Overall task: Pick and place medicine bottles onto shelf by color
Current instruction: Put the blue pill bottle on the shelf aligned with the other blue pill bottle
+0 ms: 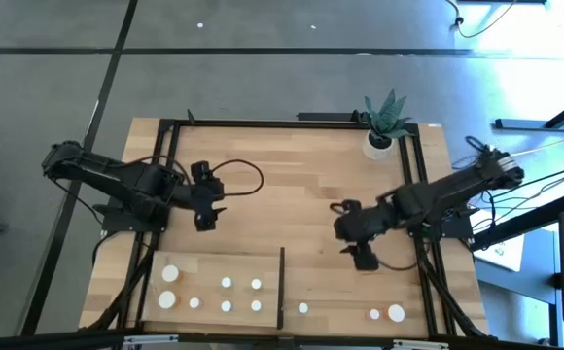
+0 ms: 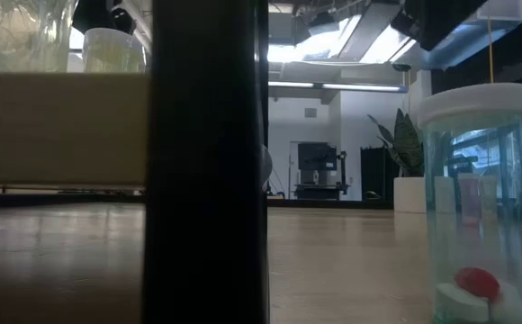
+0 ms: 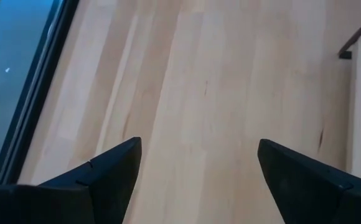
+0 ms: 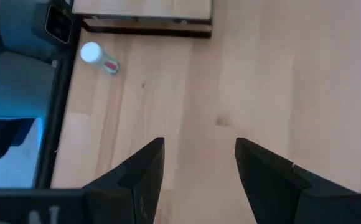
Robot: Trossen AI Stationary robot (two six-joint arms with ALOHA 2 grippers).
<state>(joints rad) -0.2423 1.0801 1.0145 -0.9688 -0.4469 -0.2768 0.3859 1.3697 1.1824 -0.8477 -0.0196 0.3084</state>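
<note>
The pale wood shelf (image 1: 209,292) lies at the table's near left, its black upright strip (image 1: 281,287) on its right edge. Several white-capped medicine bottles (image 1: 226,283) stand on it, two larger ones at its left end (image 1: 170,274). Three more bottles stand on the table right of the strip: one close to it (image 1: 302,308), which also shows in the right wrist view (image 4: 96,56), and two farther right (image 1: 396,312). My left gripper (image 1: 209,216) (image 3: 199,162) is open and empty above the table's left middle. My right gripper (image 1: 364,258) (image 4: 199,155) is open and empty over bare wood, right of the strip.
A white pot with a spiky green plant (image 1: 383,126) stands at the far right corner. Black rails (image 1: 165,185) frame the tabletop. In the low view the strip (image 2: 207,162) fills the middle, and a green-tinted bottle (image 2: 477,207) stands close at the right. Bare wood lies between the arms.
</note>
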